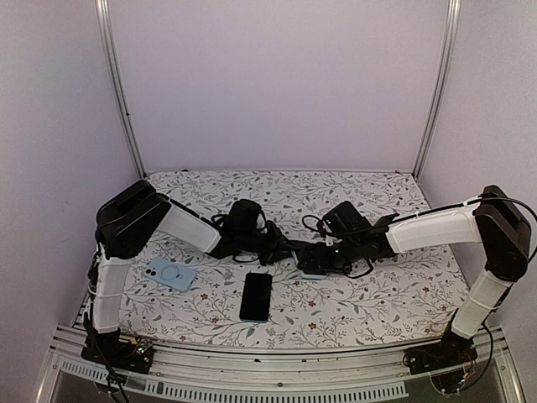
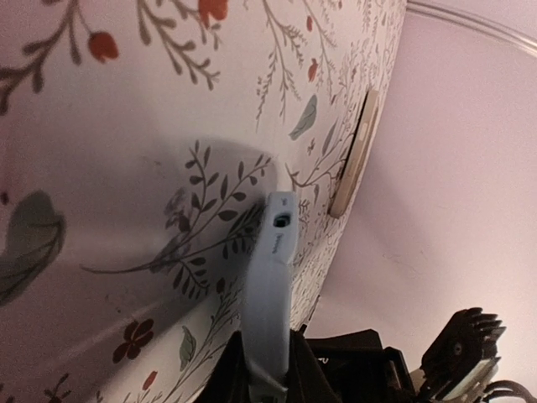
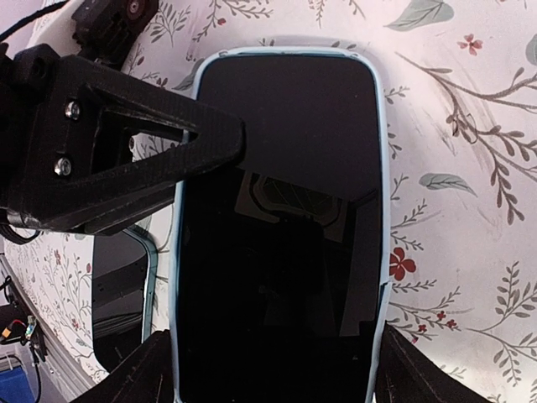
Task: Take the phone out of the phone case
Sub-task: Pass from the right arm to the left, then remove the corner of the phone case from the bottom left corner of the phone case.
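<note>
The phone [image 3: 281, 218], its screen black, sits in a light blue phone case [image 3: 379, 168], held just above the flowered mat at the table's middle [image 1: 312, 269]. My right gripper [image 3: 273, 369] clamps across its width, one finger on each long side. My left gripper [image 1: 281, 250] comes from the left; one of its black fingers [image 3: 126, 159] lies on the case's left rim. In the left wrist view the case's pale blue edge [image 2: 270, 277] runs edge-on between the closed fingers of the left gripper [image 2: 268, 357].
A second black phone [image 1: 256, 296] lies flat on the mat in front of the grippers, also visible as the dark phone [image 3: 122, 294] in the right wrist view. A light blue case back with a ring [image 1: 170, 274] lies near the left arm's base.
</note>
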Available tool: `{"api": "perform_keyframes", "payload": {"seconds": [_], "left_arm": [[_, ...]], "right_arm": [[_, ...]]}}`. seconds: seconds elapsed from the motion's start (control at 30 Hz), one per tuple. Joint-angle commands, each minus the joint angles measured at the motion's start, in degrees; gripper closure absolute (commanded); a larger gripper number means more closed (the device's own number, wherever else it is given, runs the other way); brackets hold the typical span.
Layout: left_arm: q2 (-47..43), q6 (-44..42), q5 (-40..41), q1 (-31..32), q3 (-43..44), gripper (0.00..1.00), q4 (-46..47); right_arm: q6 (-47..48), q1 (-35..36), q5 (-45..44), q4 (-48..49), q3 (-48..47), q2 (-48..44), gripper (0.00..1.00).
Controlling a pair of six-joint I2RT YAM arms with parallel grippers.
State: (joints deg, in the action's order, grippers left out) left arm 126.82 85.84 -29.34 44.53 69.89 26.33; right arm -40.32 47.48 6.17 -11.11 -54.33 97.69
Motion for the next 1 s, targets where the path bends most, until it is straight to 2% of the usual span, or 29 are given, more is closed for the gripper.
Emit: {"api": "perform_keyframes", "payload": {"seconds": [0.0,0.1,0.13,0.33,0.4,0.73,0.97], "left_arm": [[0.2,0.23,-1.12,0.25,0.47,0.9,4.99],[-0.29,-0.16,-1.62,-0.18,0.35,1.0,6.52],[-0.53,-0.35,-1.86,-0.35,0.26,1.0,7.07],[-4.53,-2.27,-1.84,-2.35,-2.86,1.0,11.15],[-6.15,-2.95,-2.43,-3.47,-4.1,1.0,13.75],[-13.72,-5.54,-7.93,-8.83,-11.1,1.0,27.55],[-16.0,-1.59,-14.02,-12.01,-14.73,1.0,44.71]], "right_arm": [[0.1,-0.22,1.11,1.71,0.03,-2.43,0.46],[0.28,-0.19,1.12,1.7,-0.11,-2.57,0.43],[0.36,-0.2,1.12,1.66,-0.27,-2.68,0.39],[2.12,-0.21,0.2,1.22,-1.92,-3.74,0.09],[3.0,-0.17,-0.16,1.58,-2.73,-4.65,0.02],[7.48,-0.15,1.34,5.77,-6.57,-8.96,0.01],[7.95,-0.24,3.89,9.37,-8.57,-11.22,0.01]]}}
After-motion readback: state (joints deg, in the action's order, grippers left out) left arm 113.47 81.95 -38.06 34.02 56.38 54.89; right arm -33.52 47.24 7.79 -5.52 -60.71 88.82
